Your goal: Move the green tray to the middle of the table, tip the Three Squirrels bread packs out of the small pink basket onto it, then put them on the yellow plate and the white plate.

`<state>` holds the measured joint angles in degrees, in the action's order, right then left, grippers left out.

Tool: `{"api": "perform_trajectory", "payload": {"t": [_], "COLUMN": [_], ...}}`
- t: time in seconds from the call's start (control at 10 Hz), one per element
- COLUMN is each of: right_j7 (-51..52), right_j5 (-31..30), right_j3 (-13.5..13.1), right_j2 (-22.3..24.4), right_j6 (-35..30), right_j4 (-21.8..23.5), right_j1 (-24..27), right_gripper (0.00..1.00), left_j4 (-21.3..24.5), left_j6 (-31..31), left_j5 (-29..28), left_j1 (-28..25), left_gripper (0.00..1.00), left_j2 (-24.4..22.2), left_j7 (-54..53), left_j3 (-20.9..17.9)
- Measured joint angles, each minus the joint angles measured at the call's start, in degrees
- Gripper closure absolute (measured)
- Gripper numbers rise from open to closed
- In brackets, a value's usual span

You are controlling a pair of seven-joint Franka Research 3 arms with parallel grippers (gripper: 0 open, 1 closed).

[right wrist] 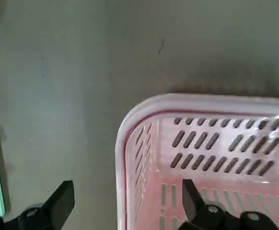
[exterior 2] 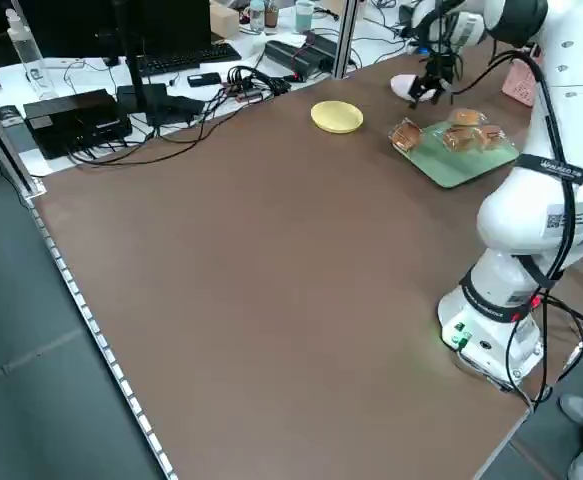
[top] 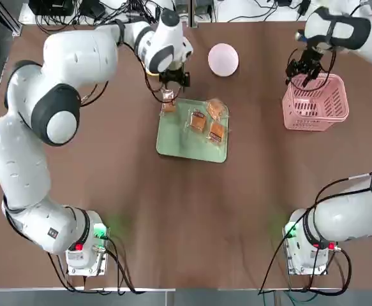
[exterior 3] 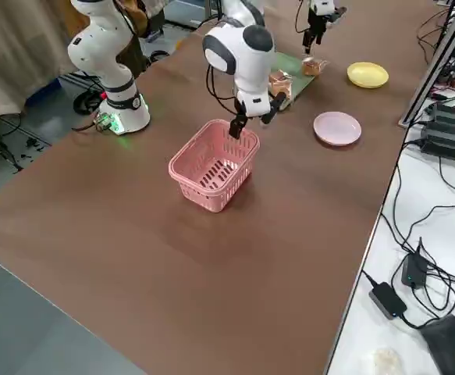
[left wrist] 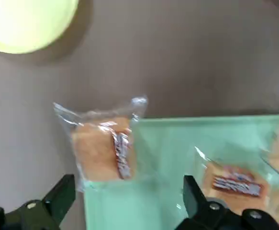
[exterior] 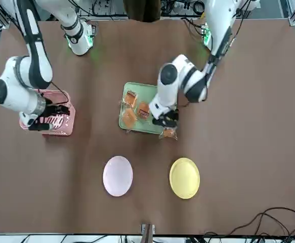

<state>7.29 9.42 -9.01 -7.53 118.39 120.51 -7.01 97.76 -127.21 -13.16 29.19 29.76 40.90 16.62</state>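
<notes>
The green tray [top: 179,143] lies mid-table with three bread packs [top: 198,121] on it. Another pack [left wrist: 101,151] rests half over the tray's far left corner, partly on the table. My left gripper [top: 173,80] hovers just above that pack, open, its fingers [left wrist: 62,196] clear of the wrapper. The small pink basket [top: 316,102] stands upright at the right, and no packs show inside it. My right gripper [top: 304,67] is open over its far left rim [right wrist: 129,124]. The white plate [top: 223,59] and yellow plate [exterior: 184,177] sit beyond the tray; my left arm hides the yellow one from overhead.
Both arm bases [top: 83,248] stand at the near edge of the brown table [top: 249,210]. Cables, a keyboard and boxes [exterior 2: 81,110] crowd the bench beyond the far edge. Bare tabletop lies between the tray and the bases.
</notes>
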Motion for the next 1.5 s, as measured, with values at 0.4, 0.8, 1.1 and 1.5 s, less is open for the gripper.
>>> {"api": "perform_trajectory", "payload": {"t": [0.4, 0.8, 1.1, 1.5], "right_j7": [-1.5, -8.0, -13.7, -14.5], "right_j5": [-4.9, -8.2, -8.4, -8.4], "right_j3": [0.1, 4.9, 9.4, 11.0], "right_j2": [0.7, 1.4, 3.7, 5.4], "right_j6": [-10.8, -24.3, -30.3, -30.9], "right_j4": [-15.5, -31.3, -34.8, -33.5], "right_j1": [2.5, 6.1, 7.5, 7.3], "right_gripper": [0.01, 0.01, 0.01, 0.01], "left_j4": [-6.0, -9.2, -9.4, -10.5], "left_j6": [-0.2, -4.3, -6.4, -6.6], "left_j5": [0.0, 0.0, 0.0, 0.0], "left_j1": [10.1, 11.1, 11.2, 11.2], "left_gripper": [0.0, 0.0, 0.0, 0.0], "left_j2": [7.2, 15.1, 17.0, 16.9], "left_j7": [4.4, 4.7, 4.7, 4.7], "left_j3": [-0.1, -0.9, -1.5, -2.5]}}
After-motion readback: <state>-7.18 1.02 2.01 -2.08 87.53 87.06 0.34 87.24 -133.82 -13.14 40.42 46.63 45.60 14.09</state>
